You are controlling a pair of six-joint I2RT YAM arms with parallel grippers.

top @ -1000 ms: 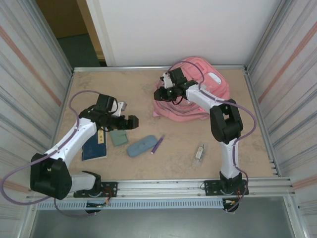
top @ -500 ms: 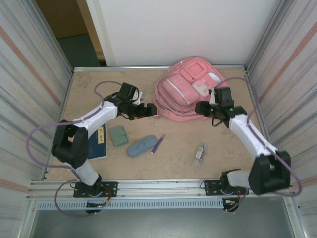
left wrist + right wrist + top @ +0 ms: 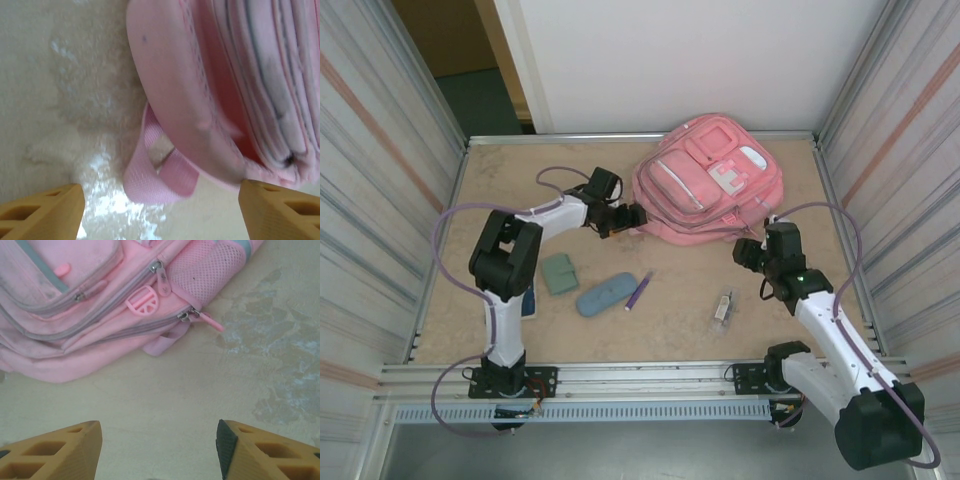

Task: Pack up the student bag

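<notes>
The student bag, a big pink backpack, lies flat at the back right of the table with its front pockets up. My left gripper sits open at the bag's near-left edge. In the left wrist view a pink strap loop pokes out from under the bag, just ahead of my open left gripper and touching neither finger. My right gripper is open just off the bag's near-right corner. The right wrist view shows the bag's side zippers and mesh pocket beyond my empty right gripper.
A green case, a blue-grey pouch and a purple pen lie in a row in front of the bag. A small clear item lies near the right arm. A dark blue notebook is partly under the left arm.
My left arm has swung right, up to the bag's left edge, its jaws narrowing a little. My right arm has pulled back off the bag to its near-right corner and opened.
</notes>
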